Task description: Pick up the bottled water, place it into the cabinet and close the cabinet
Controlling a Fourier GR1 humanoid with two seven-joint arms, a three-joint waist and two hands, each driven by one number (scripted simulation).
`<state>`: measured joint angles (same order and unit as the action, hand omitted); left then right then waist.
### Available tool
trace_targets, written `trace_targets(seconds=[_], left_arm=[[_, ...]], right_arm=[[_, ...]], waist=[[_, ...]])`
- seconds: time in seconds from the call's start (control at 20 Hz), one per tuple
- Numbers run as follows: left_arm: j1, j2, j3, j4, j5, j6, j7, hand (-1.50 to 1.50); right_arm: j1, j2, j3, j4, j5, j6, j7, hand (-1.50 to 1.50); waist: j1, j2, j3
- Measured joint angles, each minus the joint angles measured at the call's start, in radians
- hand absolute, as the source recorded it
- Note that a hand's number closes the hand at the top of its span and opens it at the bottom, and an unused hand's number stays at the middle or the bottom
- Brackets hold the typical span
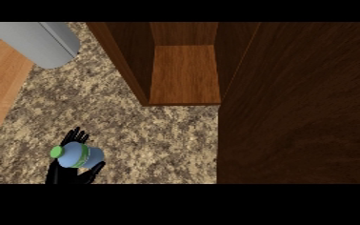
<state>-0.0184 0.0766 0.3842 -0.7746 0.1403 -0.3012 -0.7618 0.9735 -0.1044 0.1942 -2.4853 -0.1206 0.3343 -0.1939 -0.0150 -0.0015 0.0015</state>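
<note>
The bottled water (79,155) is pale blue with a green cap and a green band. It shows at the lower left of the head view, tilted with its cap pointing left. My left hand (59,174) is open round it from below, fingers showing above the bottle and the thumb beneath it. The wooden cabinet (184,71) stands open at the upper middle, its inner shelf bare. The cabinet door (292,105) is swung open and fills the right side. My right hand is nowhere in the view.
A grey cylinder (44,42) lies at the upper left. A light wooden surface (10,78) borders the left edge. Speckled stone counter (155,138) stretches between the hand and the cabinet.
</note>
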Motion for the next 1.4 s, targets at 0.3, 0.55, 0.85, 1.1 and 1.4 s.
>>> trace_targets(seconds=[0.3,0.55,0.85,1.1,1.4], left_arm=[[-0.035,-0.004,0.026,0.078,0.031,-0.009,-0.057,1.5],[-0.049,0.0,0.03,0.104,0.061,-0.041,-0.047,1.5],[-0.065,0.0,-0.029,0.11,0.016,0.006,-0.077,1.5],[-0.119,-0.027,-0.13,0.128,0.034,0.044,-0.11,1.5],[-0.157,-0.063,-0.294,0.108,0.143,0.075,-0.1,1.5]], right_arm=[[0.015,-0.008,-0.011,0.0,0.003,0.012,-0.012,-1.5],[0.004,-0.01,-0.02,0.005,0.005,0.015,-0.013,-1.5],[0.002,0.0,-0.002,0.01,0.012,0.014,-0.02,-1.5],[0.001,-0.004,-0.002,0.013,0.015,0.019,-0.024,-1.5],[0.02,0.005,0.016,0.011,0.018,0.017,-0.028,-1.5]], waist=[[0.002,-0.006,0.017],[0.005,-0.007,0.022],[0.003,-0.005,0.022],[-0.003,-0.003,0.012],[-0.002,-0.003,0.002]])
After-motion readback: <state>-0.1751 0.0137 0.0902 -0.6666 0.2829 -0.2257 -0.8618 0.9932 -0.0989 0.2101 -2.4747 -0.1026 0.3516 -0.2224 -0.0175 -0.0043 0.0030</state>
